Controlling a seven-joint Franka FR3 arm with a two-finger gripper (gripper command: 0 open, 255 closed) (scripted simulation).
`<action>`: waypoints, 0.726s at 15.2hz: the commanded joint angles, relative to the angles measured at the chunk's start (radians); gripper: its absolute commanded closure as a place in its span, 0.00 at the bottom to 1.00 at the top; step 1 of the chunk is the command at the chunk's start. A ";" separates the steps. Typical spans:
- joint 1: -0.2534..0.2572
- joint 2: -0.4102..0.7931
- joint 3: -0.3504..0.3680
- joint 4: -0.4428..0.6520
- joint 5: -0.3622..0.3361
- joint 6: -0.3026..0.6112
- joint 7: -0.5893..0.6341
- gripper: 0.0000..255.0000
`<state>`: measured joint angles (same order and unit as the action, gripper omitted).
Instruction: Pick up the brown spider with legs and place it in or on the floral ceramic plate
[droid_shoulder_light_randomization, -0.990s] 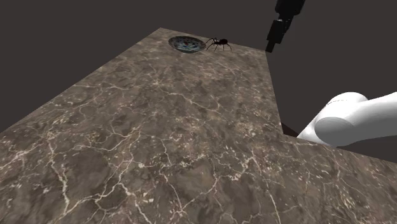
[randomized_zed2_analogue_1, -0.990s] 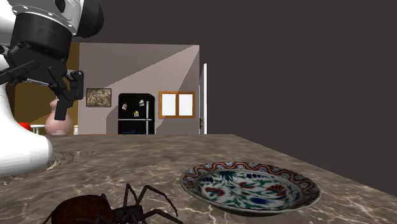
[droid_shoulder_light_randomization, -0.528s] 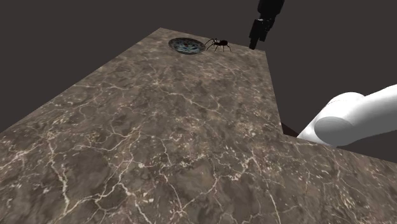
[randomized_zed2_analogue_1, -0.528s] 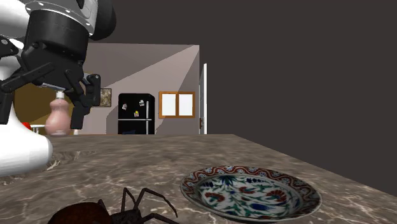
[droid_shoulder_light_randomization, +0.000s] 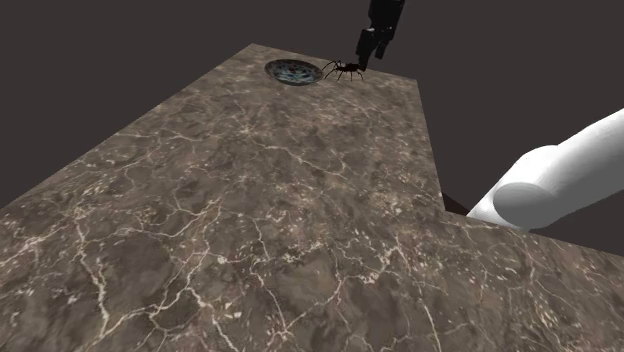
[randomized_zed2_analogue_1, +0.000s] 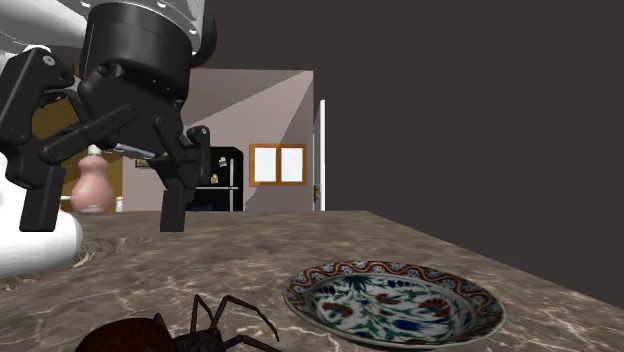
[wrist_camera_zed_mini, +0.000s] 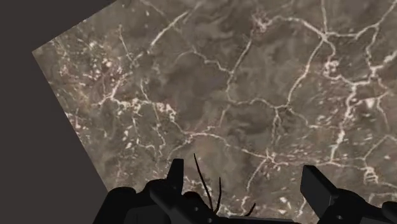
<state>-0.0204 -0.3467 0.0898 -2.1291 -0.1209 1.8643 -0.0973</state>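
- Jaws spread wide, hanging just above the brown spider (randomized_zed2_analogue_1: 140, 335) without touching it.
- Spider sits beside the floral plate (randomized_zed2_analogue_1: 400, 264) on the marbled worktop (droid_shoulder_light_randomization: 250, 200).

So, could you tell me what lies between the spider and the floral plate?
Only bare marble tabletop separates spider and floral plate, per the second exterior view.

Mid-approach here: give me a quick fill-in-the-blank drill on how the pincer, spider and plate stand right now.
1. The pincer is ___ and grips nothing.
2. The floral plate is ___; the spider lies beside it on the marble-patterned tabletop.
3. The pincer hangs ___ the spider, not yet touching it.

Missing words: open; empty; above.
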 joint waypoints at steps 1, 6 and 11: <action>-0.005 0.071 0.002 0.052 -0.012 0.037 0.006 0.00; -0.012 0.240 0.009 0.198 -0.045 0.101 0.029 0.00; -0.015 0.316 0.008 0.235 -0.061 0.155 0.039 0.00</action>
<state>-0.0341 -0.0370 0.0993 -1.8867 -0.1803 2.0041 -0.0593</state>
